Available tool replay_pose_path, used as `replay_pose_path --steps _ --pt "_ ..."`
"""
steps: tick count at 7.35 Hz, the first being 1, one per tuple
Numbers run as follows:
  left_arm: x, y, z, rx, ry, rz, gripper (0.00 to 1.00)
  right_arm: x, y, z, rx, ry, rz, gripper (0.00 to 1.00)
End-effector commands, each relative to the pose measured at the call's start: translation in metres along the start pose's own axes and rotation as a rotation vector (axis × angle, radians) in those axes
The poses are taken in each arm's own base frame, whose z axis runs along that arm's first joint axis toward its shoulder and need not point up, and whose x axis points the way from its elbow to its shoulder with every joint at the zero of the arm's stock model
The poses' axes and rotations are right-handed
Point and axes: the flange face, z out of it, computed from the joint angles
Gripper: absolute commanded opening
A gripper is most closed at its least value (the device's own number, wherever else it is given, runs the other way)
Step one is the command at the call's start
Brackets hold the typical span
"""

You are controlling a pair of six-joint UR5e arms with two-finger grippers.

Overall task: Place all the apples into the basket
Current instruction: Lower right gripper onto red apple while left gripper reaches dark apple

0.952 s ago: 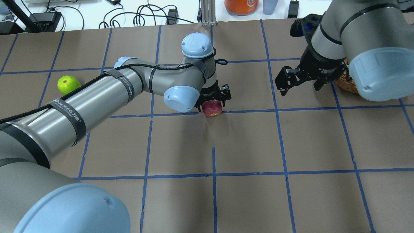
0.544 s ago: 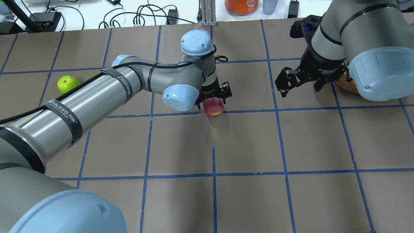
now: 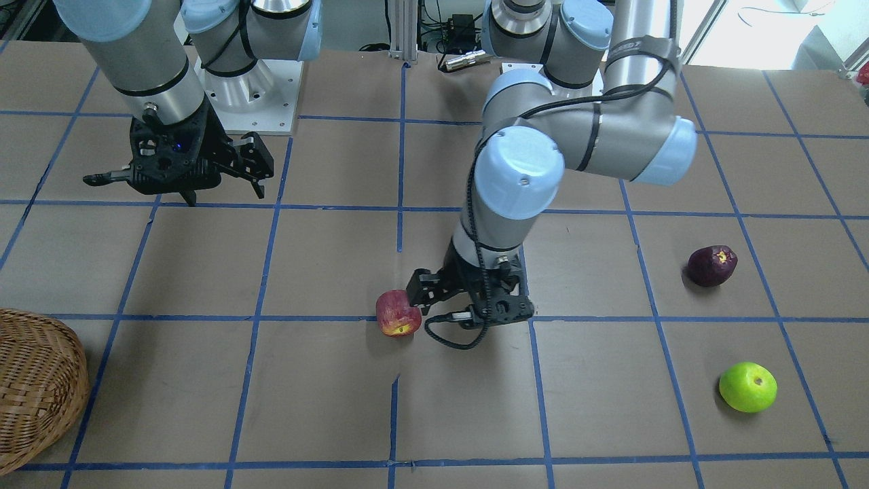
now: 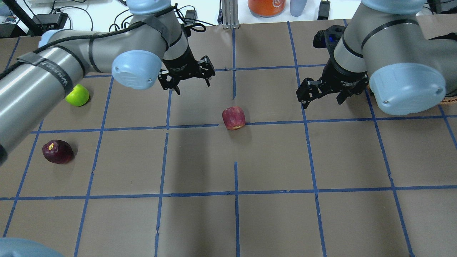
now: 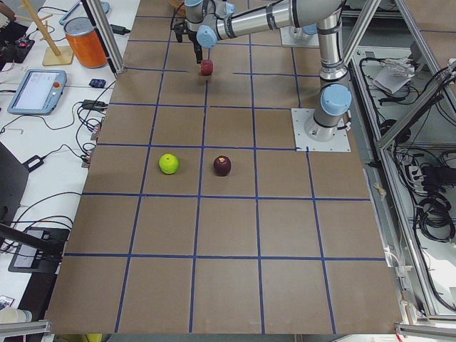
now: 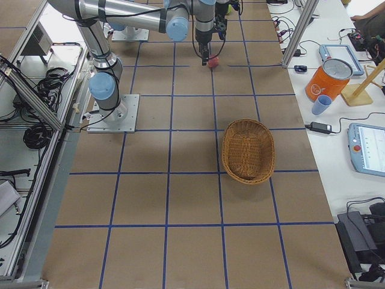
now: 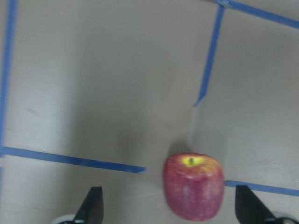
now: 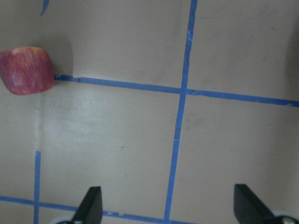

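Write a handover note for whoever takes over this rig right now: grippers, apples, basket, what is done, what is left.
Left gripper: open, empty.
Right gripper: open, empty.
Red apple: on the table near the middle, at a tape line, not gripped.
Green apple and purple apple: on the table on the robot's left side, apart from each other.
Basket: on the robot's right side, empty.
Done: no apple is in the basket.
Left: all three apples to pick up and put in.
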Motion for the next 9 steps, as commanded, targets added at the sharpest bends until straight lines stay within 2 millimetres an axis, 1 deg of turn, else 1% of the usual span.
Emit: replay_pose_path --steps 1,2,3,4,5,6,7,9 --pt "-0.101 -0.015 -0.019 -0.052 -0.124 0.108 1.00 -0.059 -0.036 0.049 0.077 -0.019 -0.022 1.00" --pt "-0.128 -0.013 -0.017 -0.066 -0.178 0.174 1.00 -0.087 -0.056 0.048 0.090 -0.023 -0.054 1.00" --pt "-0.168 -0.018 -0.016 -0.092 -0.217 0.214 1.00 -0.128 -0.054 0.060 0.084 -0.028 -0.110 1.00" --pt "-0.214 -0.021 -0.011 -0.129 -0.232 0.252 1.00 -0.161 -0.052 0.092 0.053 0.014 -0.111 1.00" --pt "-0.250 -0.025 -0.015 -0.155 -0.309 0.274 1.00 -0.186 -0.054 0.116 0.092 0.067 -0.113 1.00" --pt "-0.292 -0.030 -0.007 -0.202 -0.287 0.307 1.00 -0.198 -0.055 0.151 0.058 0.084 -0.117 1.00" --pt "-0.337 -0.028 -0.003 -0.226 -0.264 0.310 1.00 -0.201 -0.062 0.175 0.070 0.084 -0.117 1.00" --pt "-0.407 -0.021 0.010 -0.261 -0.205 0.420 1.00 -0.203 -0.064 0.195 0.051 0.074 -0.132 1.00"
